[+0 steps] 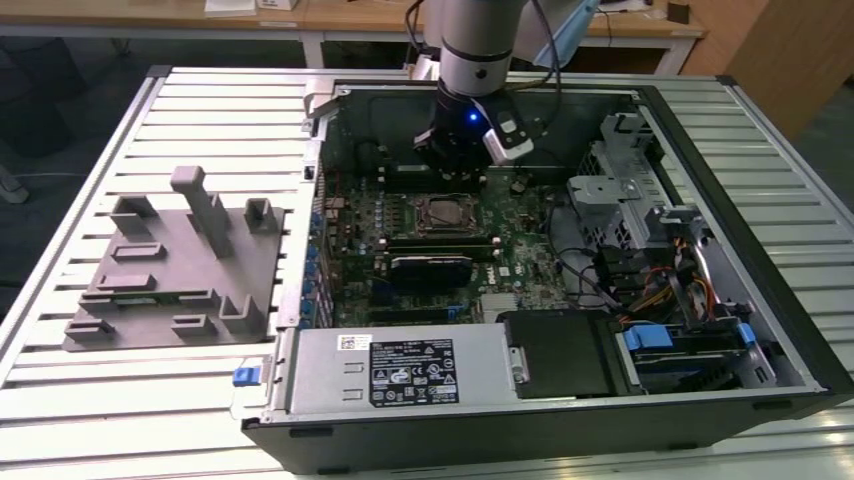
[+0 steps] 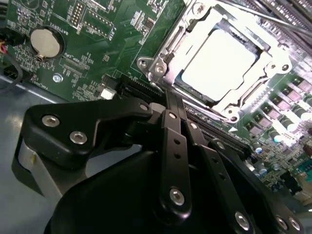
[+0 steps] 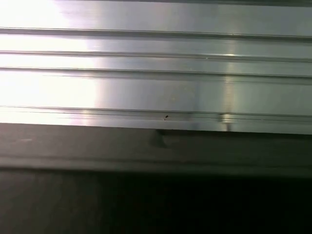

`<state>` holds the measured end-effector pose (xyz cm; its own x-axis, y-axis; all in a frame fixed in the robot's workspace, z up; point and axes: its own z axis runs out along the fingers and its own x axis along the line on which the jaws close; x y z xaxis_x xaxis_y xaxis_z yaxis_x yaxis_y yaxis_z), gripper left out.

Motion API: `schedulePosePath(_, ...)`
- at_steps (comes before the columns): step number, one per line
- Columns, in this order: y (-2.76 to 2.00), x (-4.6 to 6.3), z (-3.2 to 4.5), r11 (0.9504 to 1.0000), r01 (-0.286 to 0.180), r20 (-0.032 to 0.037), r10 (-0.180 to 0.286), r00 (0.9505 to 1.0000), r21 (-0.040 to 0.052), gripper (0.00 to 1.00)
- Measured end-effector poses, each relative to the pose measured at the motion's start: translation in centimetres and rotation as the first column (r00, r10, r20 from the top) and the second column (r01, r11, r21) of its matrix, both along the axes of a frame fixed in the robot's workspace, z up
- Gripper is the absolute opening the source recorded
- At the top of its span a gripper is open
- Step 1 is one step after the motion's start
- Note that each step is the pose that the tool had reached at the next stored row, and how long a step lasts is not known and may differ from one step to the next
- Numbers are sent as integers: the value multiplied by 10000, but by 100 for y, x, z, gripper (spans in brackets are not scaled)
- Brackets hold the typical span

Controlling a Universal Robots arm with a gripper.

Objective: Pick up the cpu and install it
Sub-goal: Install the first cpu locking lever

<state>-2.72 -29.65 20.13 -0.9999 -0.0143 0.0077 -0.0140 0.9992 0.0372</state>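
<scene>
The arm (image 1: 475, 40) comes straight down from above into the open computer case (image 1: 561, 250), which lies on its side on the ribbed metal desk (image 1: 80, 400). Its wrist hangs over the far part of the green board (image 1: 521, 230), just beyond the socket frame (image 1: 447, 212).

The gripper (image 1: 454, 165) is a dark shape against the dark case wall in the exterior view, and its tips cannot be made out there. In the second wrist view the black linkage of the gripper (image 2: 170, 105) crowds the foreground, with its fingertips lost against the slots of the board, but it is clenched; nothing is seen between the fingers.

The cpu (image 2: 219, 63) sits inside the socket frame, its pale top glaring under the light, apart from the gripper. A round coin battery (image 2: 46, 41) lies on the board well to one side. The grey plastic block (image 1: 174, 265) stands on the desk beside the case, toward the exterior view's left.
</scene>
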Motion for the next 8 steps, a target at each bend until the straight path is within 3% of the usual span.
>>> schedulePosePath(8, -16, 0, 17, 10000, 0, -1, 0, 10000, 0, 11)
